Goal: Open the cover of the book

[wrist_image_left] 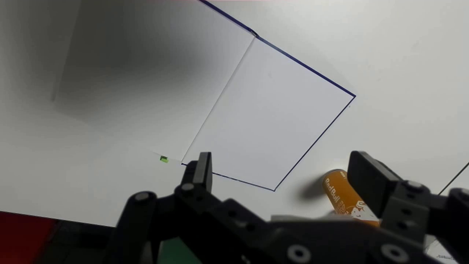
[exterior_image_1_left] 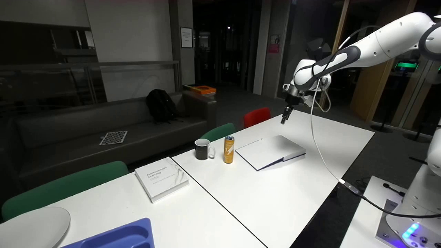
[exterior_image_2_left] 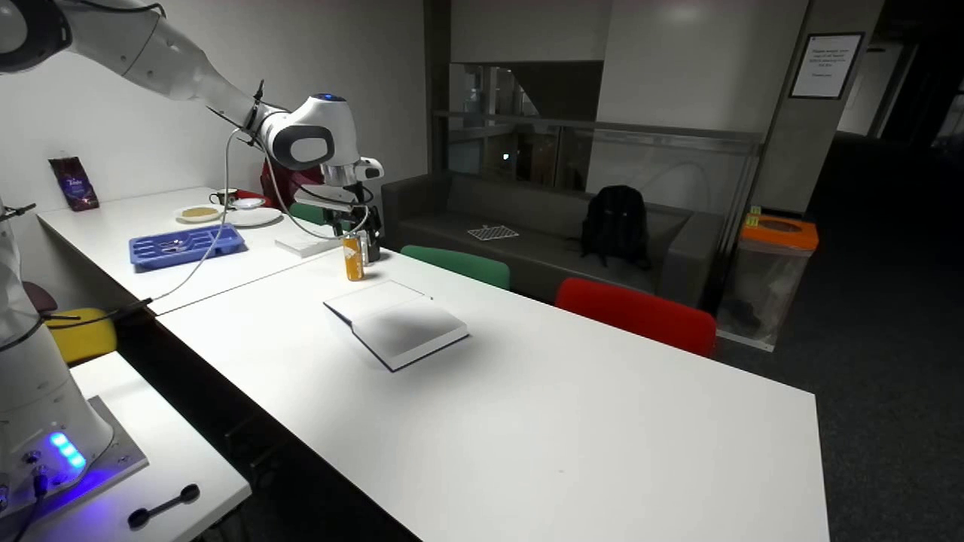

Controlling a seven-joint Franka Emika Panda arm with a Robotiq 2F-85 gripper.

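In an exterior view, the book [exterior_image_1_left: 282, 147] lies open on a white table [exterior_image_1_left: 255, 196], just right of an orange can [exterior_image_1_left: 228, 150]. Its blue-edged cover [wrist_image_left: 269, 113] is turned out, pale inner side up, so the opening looks done. The gripper [wrist_image_left: 281, 169] hangs above, clear of the book, jaws parted and holding nothing; probably only withdrawal remains.

"Reinforcement Learning" on the white book [exterior_image_1_left: 161, 178], "RedBull" on the orange can [wrist_image_left: 345, 197]
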